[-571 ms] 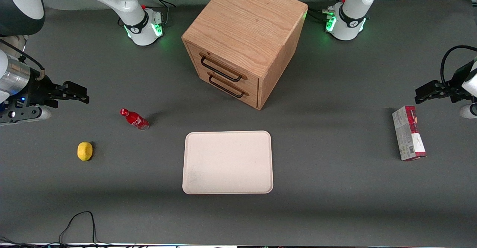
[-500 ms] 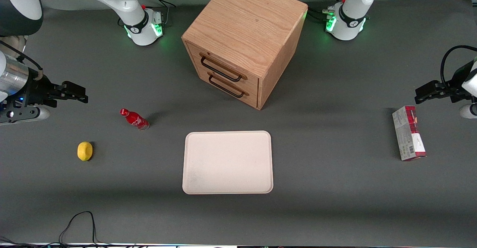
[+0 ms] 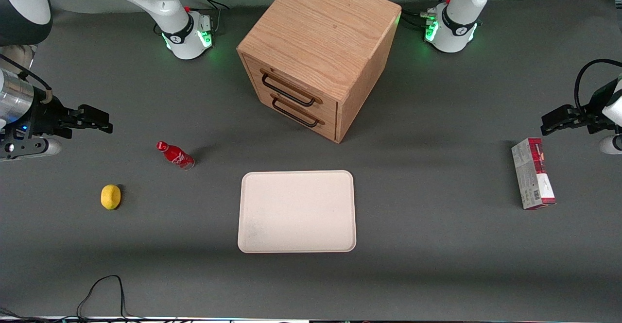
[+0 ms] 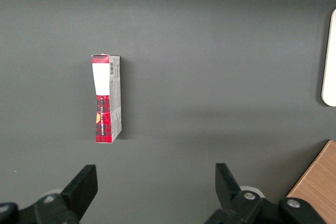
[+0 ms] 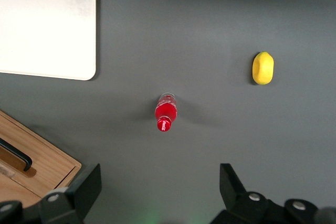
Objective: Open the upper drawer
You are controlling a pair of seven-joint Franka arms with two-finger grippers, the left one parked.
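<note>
— Drawers first: how many do you count, and where is the one you need?

— Two drawers in one cabinet [image 3: 318, 51], which I'll use as your landmark. The upper drawer [image 3: 289, 88] sits right under the cabinet's top, shut flush, with a dark bar handle [image 3: 287, 90] across its front. The lower drawer [image 3: 297, 112] is directly beneath it, also shut, with a matching handle.

— And your gripper?

— One working gripper [image 3: 97, 119], hovering above the table [image 3: 437, 245] well apart from the cabinet, toward the working arm's end. In the right wrist view its two fingers [image 5: 84, 187] stand wide apart with nothing between them.

— What else do you have around the cabinet?

— One pale tray [image 3: 297, 211], nearer the front camera than the cabinet. One red bottle [image 3: 175, 155] and one yellow lemon [image 3: 111, 196], both toward the working arm's end and nearer the camera than the cabinet; the lemon is the nearer of the two. One red and white box [image 3: 533, 173] toward the parked arm's end.

— What can't you make out?

— The right wrist view cuts the cabinet to one corner [image 5: 37, 156] with a bit of handle, and you can't tell which drawer it belongs to. The tray [image 5: 47, 24] is cut off there too. The bottle's label is too small to read.
</note>
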